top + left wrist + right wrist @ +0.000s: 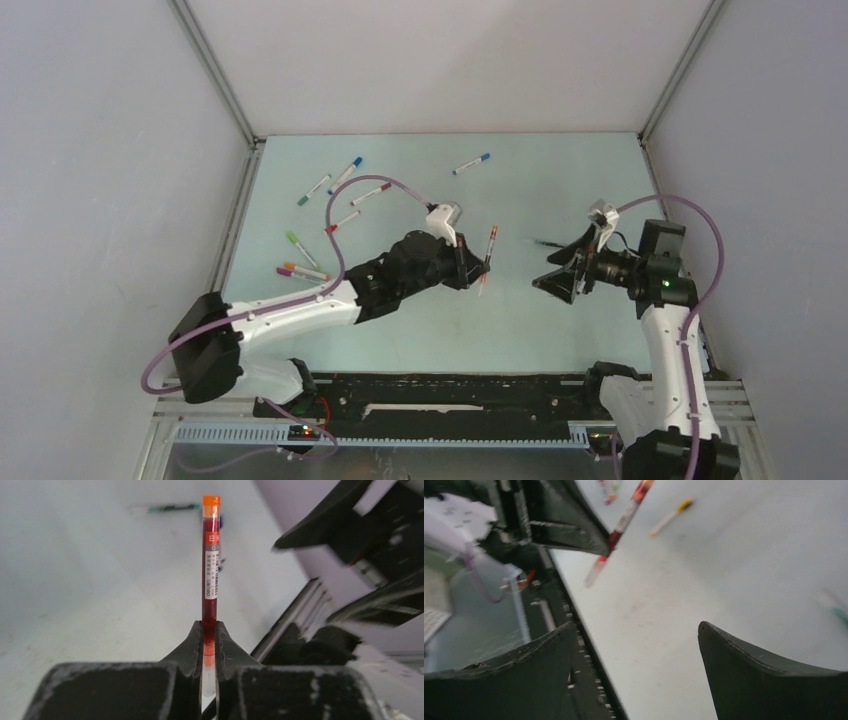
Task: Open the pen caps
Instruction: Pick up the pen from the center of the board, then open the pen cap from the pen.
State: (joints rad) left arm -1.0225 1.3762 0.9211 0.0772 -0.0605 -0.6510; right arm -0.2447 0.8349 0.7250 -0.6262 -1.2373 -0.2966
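Note:
My left gripper [484, 266] [209, 632] is shut on a red pen [490, 248] [210, 575], held upright off the table, with its orange end [211, 500] pointing away from the wrist. A pale translucent end sticks out below the jaws. That pen also shows in the right wrist view [623, 519]. My right gripper [538, 264] [635, 626] stands open and empty, a short way right of the pen and facing it. Several capped pens lie on the table at the back left, among them pen caps in blue [357, 161], green [291, 237] and magenta [283, 271].
Another pen with a blue cap [485, 157] lies at the back centre. Grey walls [120, 150] close in the pale green table [540, 330] on three sides. A black rail [450, 392] runs along the near edge between the arm bases.

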